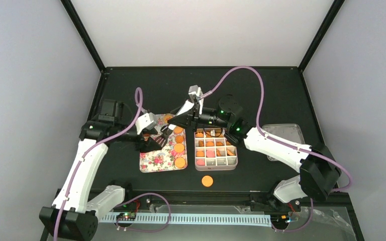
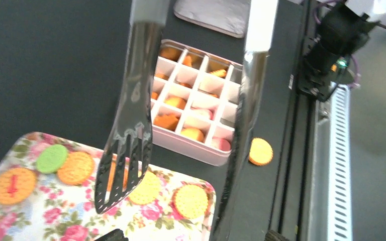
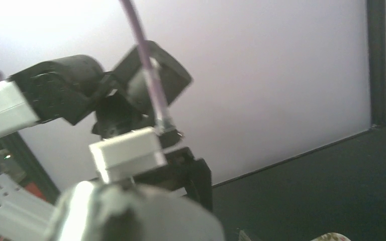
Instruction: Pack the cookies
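The right claw [image 1: 152, 136] holds the metal tongs [image 2: 130, 115] by their white handles. The 2 blades stand spread with nothing between them, a gap that suits dropping onto a biscuit from above. Right under the forked blade lies the flower-patterned tray [image 2: 45, 221] with the loose cookies [image 2: 191, 201]; about 5 orange ones and 1 green cookie [image 2: 52, 157] show from the left wrist. Just beyond the tray sits the divided box [image 2: 181, 144]. Most of its cells hold biscuits and a few look bare, so the job seems partly done. 1 stray cookie [image 2: 260, 151] lies on the table [image 1: 156, 80] beside the plain blade, near the front rail.

The right claw [image 1: 176, 121] hangs close opposite the left one, over the tray's far corner. It has the tongs in it, but I cannot tell how far it is spread, since its own camera faces the wall. Room between the 2 claws is tight. Tray and box lie just beside each other, so a short lift over the box wall should do. The clear lid [image 1: 284, 134] rests well off behind the right claw
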### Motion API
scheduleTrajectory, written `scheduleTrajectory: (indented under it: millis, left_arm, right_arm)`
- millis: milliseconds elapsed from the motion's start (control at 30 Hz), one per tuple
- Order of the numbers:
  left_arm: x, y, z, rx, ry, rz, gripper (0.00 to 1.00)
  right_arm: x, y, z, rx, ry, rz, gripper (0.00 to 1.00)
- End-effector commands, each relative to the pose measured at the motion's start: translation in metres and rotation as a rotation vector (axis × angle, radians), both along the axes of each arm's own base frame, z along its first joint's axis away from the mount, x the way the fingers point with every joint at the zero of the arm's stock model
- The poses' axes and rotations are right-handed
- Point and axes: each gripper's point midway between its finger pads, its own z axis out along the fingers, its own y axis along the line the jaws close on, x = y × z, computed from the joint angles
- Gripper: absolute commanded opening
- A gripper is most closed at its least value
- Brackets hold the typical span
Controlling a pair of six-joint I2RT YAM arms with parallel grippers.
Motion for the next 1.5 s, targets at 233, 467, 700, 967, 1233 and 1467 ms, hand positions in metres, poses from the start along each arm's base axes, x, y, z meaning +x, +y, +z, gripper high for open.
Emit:
scheduleTrajectory:
  millis: [233,467,700,967,1233,1467]
  left_arm:
    - [-0.029,-0.013,0.011,-0.096,0.108,-0.201,0.37]
    - [-0.024,-0.015,0.018,-0.118,0.108,-0.19,0.02]
    - [-0.019,-0.012,0.02,-0.092,0.084,-0.132,0.01]
    - [-0.015,-0.013,0.029,-0.128,0.044,-0.088,0.02]
    - [-0.014,-0.01,0.033,-0.095,0.038,-0.075,0.03]
    - [0.0,-0.002,0.018,-0.029,0.032,0.0,0.48]
  right_arm:
    - [-0.027,0.003,0.045,0.108,-0.078,0.159,0.48]
    - [-0.031,0.004,0.041,0.091,-0.066,0.193,0.49]
    - [-0.032,0.005,0.039,0.068,-0.055,0.214,0.62]
    - [-0.038,0.004,0.042,0.043,-0.062,0.246,0.62]
    - [-0.029,0.004,0.021,-0.064,-0.076,0.188,0.54]
    - [-0.02,0.001,0.014,-0.108,-0.105,0.116,0.49]
